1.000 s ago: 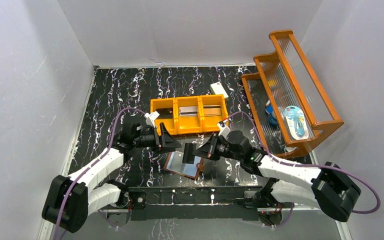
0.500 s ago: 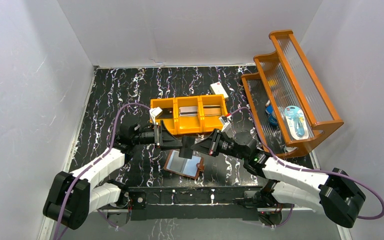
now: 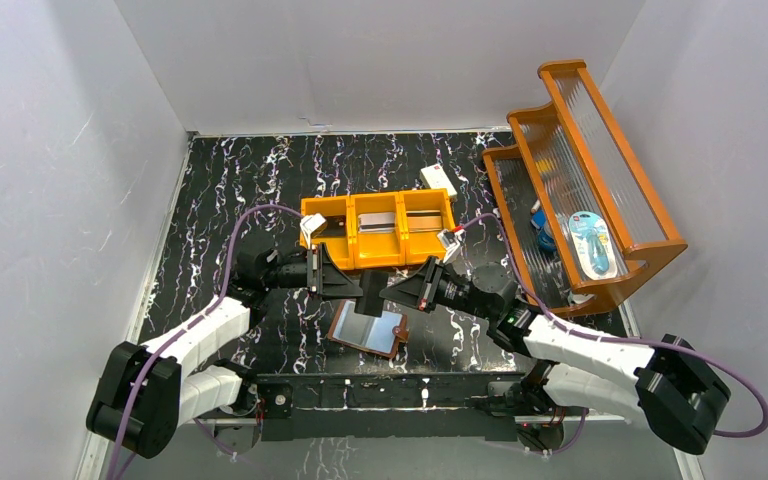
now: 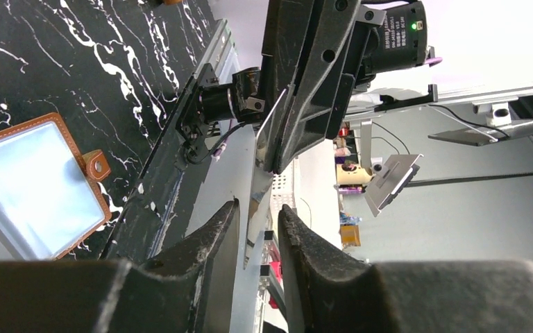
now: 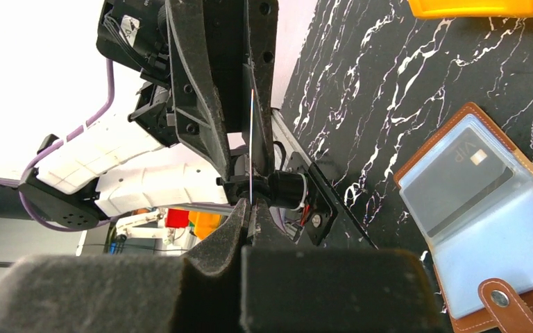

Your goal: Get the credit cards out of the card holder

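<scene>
The card holder (image 3: 368, 328) lies open on the black marble table, pale inner faces up, brown snap tab at its edge (image 4: 98, 165). A dark credit card (image 5: 458, 182) sits in its clear pocket. My right gripper (image 3: 392, 293) (image 5: 251, 206) is shut on another credit card (image 3: 373, 291), held on edge above the holder (image 5: 479, 208). That card shows as a thin line (image 5: 250, 132) in the right wrist view. My left gripper (image 3: 359, 287) (image 4: 259, 206) faces the right one. Its jaws stand narrowly apart around the card's free end (image 4: 258, 215), with a gap showing on one side.
An orange three-compartment tray (image 3: 380, 256) with flat cards in it stands just behind the grippers. A white box (image 3: 438, 178) lies beyond it. A tall orange rack (image 3: 600, 160) holding small items fills the right side. White walls enclose the table.
My left gripper has risen beside the held card and its jaws have narrowed around it. My right gripper lifted the card a little, staying shut.
</scene>
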`<control>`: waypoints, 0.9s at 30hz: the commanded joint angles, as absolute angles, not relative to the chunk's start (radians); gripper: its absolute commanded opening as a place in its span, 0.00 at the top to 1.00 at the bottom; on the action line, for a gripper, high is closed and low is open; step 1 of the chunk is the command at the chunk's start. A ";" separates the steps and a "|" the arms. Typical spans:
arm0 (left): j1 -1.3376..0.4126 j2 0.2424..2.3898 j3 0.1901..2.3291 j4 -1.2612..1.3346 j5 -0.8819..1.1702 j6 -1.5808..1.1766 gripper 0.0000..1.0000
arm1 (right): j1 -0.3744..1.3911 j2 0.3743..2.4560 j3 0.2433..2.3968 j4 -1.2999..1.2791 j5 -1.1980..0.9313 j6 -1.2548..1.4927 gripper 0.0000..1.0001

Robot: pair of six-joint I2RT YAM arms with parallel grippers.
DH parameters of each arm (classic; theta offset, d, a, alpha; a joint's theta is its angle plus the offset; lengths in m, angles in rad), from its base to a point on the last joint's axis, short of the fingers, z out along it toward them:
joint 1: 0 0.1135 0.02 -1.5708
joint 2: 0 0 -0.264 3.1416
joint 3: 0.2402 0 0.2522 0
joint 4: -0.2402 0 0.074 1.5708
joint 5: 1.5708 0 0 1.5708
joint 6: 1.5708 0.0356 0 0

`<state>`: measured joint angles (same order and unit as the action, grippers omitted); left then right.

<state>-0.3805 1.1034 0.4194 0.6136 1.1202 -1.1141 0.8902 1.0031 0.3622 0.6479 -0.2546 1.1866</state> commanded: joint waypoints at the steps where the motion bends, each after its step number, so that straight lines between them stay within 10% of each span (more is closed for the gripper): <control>1: -0.376 1.085 0.422 0.695 1.168 -1.152 0.76 | 0.888 1.005 0.361 0.743 -0.278 1.190 1.00; 19: -0.376 1.079 0.414 0.759 1.161 -1.194 1.00 | 0.888 1.050 0.308 0.825 -0.293 1.221 0.99; 27: -0.376 1.075 0.418 0.759 1.155 -1.193 1.00 | 0.888 1.024 0.305 0.770 -0.270 1.218 0.79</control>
